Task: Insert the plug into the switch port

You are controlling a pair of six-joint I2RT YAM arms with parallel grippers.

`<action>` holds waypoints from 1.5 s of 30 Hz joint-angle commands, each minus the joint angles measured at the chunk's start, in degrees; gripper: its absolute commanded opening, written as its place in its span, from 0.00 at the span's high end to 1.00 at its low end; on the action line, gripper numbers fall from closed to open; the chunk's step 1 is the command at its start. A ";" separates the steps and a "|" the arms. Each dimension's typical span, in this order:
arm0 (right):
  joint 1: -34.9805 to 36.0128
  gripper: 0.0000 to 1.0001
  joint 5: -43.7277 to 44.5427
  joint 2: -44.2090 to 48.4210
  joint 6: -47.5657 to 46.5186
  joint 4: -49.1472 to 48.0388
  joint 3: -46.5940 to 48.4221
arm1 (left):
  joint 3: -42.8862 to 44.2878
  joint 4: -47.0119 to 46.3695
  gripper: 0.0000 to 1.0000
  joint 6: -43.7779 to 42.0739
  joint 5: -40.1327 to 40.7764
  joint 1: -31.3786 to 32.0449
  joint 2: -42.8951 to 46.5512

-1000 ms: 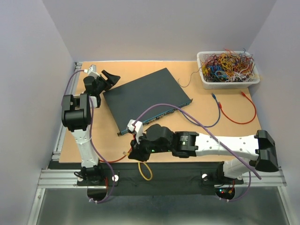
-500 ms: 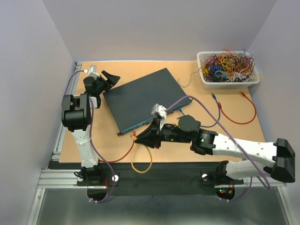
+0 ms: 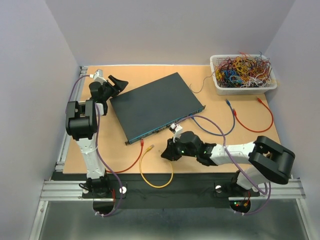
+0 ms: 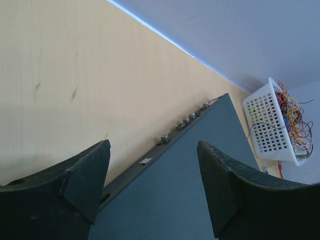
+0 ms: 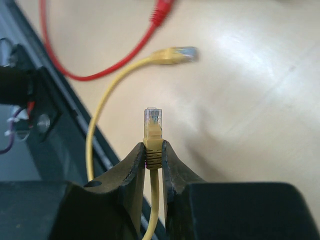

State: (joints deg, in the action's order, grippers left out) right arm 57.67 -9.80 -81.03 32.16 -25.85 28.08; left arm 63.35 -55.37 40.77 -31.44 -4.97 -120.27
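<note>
The dark teal switch box (image 3: 155,105) lies slanted on the table, its port row (image 3: 161,128) along the narrow front face. My right gripper (image 3: 167,151) sits just in front of that face, apart from it. It is shut on the boot of a yellow cable's clear-tipped plug (image 5: 153,119), which sticks out past the fingertips (image 5: 136,156). The box does not show in the right wrist view. The cable loops (image 3: 150,175) toward the near edge. My left gripper (image 3: 116,82) is open and empty over the box's far left corner (image 4: 190,195).
The yellow cable's other plug (image 5: 177,54) and a red cable's plug (image 5: 162,9) lie on the table left of my right gripper. A white mesh basket of wires (image 3: 243,74) stands back right. Blue and red cables (image 3: 250,117) lie right of the box.
My right arm has come down and shifted right, keeping the yellow plug near the front of the switch. The cable's loop has stretched. The left arm has not moved.
</note>
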 commanded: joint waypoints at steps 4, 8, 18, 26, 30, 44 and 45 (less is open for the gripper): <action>-0.45 0.99 15.23 -9.21 1.85 8.94 9.00 | -0.77 -2.02 0.20 -0.70 -0.99 0.14 1.53; -0.45 0.99 22.63 -14.06 1.59 13.36 13.67 | -0.95 -2.02 0.20 -0.87 -0.90 0.14 1.62; -0.19 1.00 27.90 -20.74 -2.80 20.48 25.35 | 0.80 0.88 0.21 -0.70 -0.90 0.14 0.83; 1.83 1.00 34.14 -26.10 -5.44 28.30 35.64 | 2.04 4.83 0.21 -1.22 -1.17 0.14 0.39; 2.71 1.00 35.82 -29.34 -5.44 30.15 39.85 | 1.60 5.89 0.21 -1.40 -0.73 0.14 0.82; 4.29 1.00 45.04 -30.85 -3.60 33.67 45.48 | 0.46 5.63 0.21 -1.66 -0.81 0.14 1.44; 4.47 1.00 45.48 -30.94 -3.77 33.93 45.92 | 0.46 5.63 0.21 -1.66 -0.81 0.05 1.35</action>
State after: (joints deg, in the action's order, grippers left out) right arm 61.71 30.06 -111.90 27.53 9.13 70.00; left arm 64.27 -52.42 39.88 -31.46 -4.95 -120.27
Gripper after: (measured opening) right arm 0.218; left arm 0.788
